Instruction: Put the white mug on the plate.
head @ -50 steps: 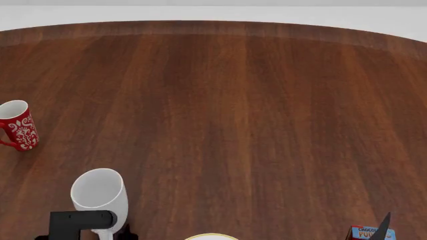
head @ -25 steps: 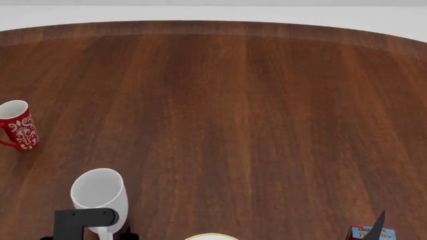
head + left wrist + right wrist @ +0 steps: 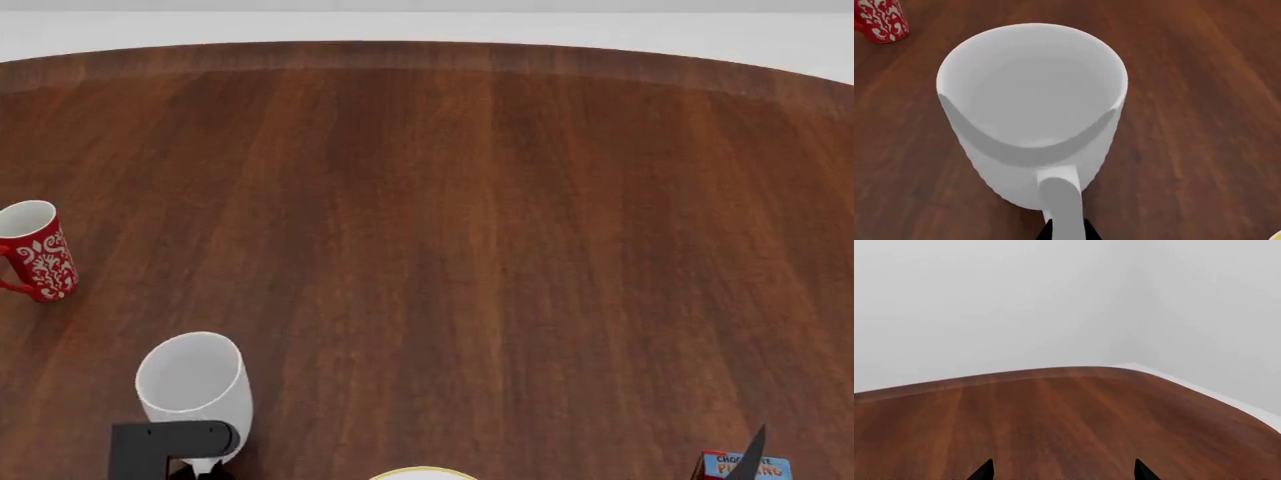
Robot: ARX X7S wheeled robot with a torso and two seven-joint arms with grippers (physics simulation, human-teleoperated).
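The left claw (image 3: 1064, 231) pinches the white mug (image 3: 1033, 107) by its handle – the cup hanging upright just ahead of its tips – so it can travel to the plate (image 3: 422, 473) nearby, while the right claw (image 3: 1062, 471) waits wide apart.

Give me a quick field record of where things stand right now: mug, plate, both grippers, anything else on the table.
white mug: upright, handle toward the robot, not on the plate
plate: only its rim shows at the head view's bottom edge
left gripper: fingers either side of the mug handle; closure unclear
right gripper: open, holding nothing
red mug: upright, far left
blue box: bottom right
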